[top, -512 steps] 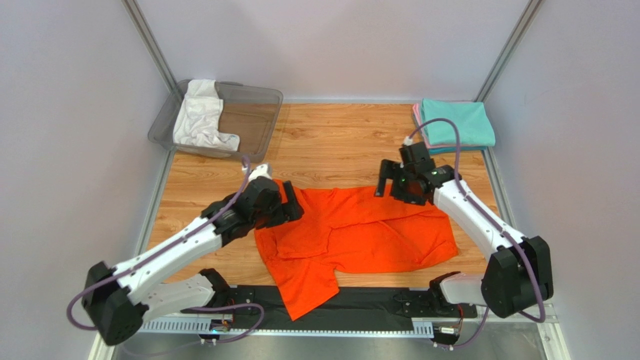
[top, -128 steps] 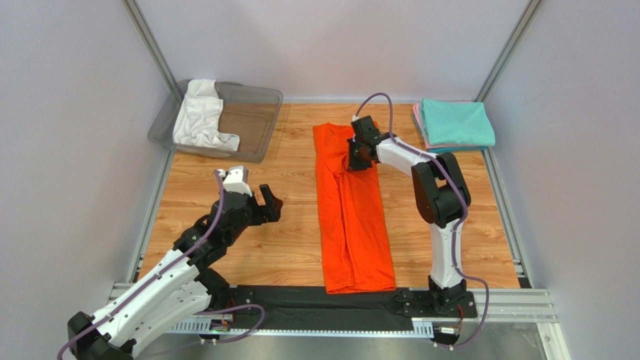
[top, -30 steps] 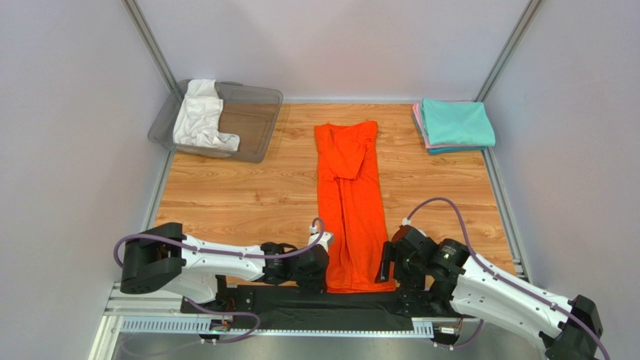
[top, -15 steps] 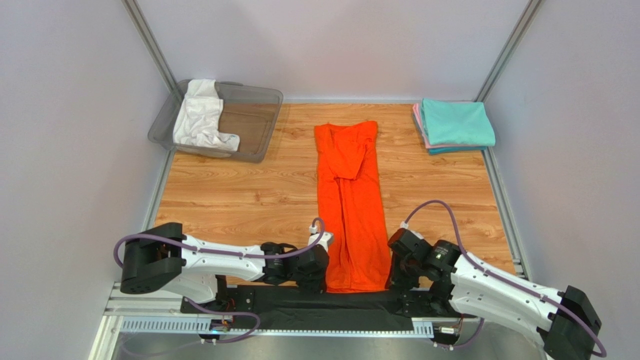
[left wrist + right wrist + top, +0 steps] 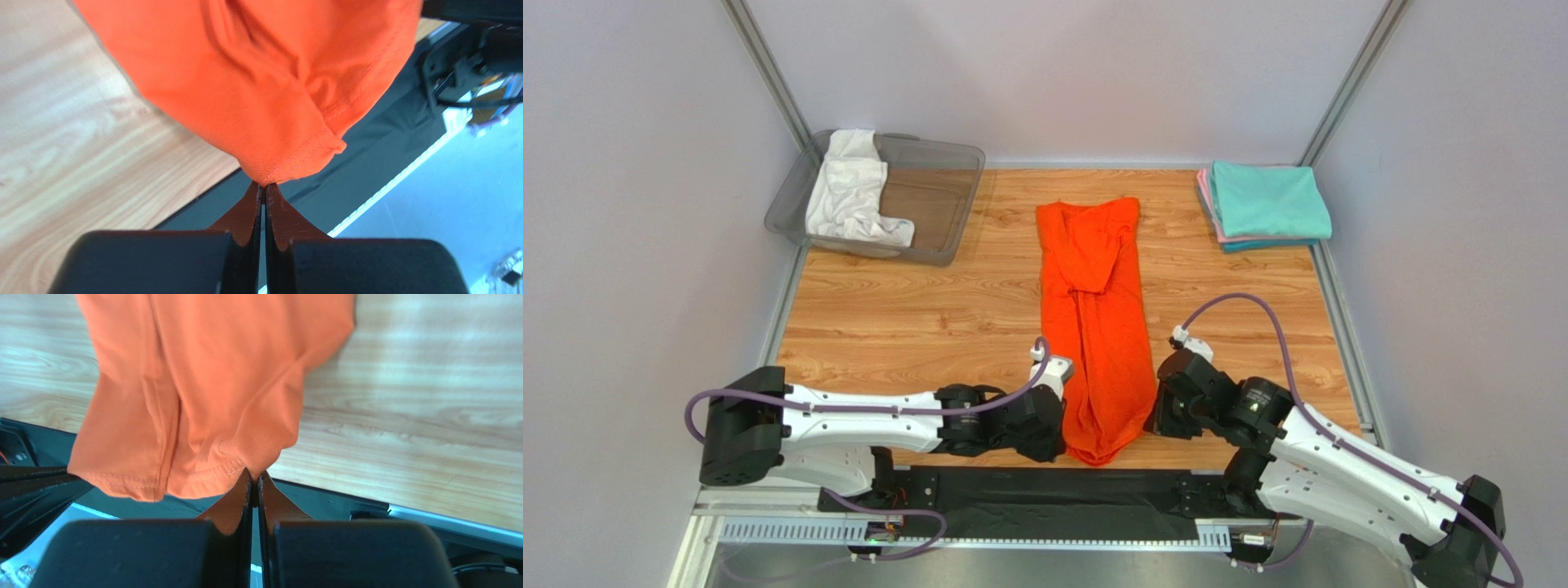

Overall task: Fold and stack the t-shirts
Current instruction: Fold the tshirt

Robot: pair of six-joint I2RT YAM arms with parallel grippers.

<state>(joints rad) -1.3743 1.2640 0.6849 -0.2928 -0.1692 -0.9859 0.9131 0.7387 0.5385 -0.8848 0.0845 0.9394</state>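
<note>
Left pincer (image 5: 1058, 429) and right pincer (image 5: 1158, 417) are pinching closed on the orange t-shirt (image 5: 1093, 306) at its six-o'clock hem — thin bites risk slipping mid-fold.

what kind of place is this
Probably a lab robot cell: grey panels on metal posts box in a wood table, with left arm and right arm bolted to a rail at its near edge.

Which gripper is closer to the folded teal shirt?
Right. The right gripper, shut on the orange t-shirt at its near hem, lies nearer the folded teal t-shirt at the far right; the left gripper pinches the hem's other corner, farther left.
</note>
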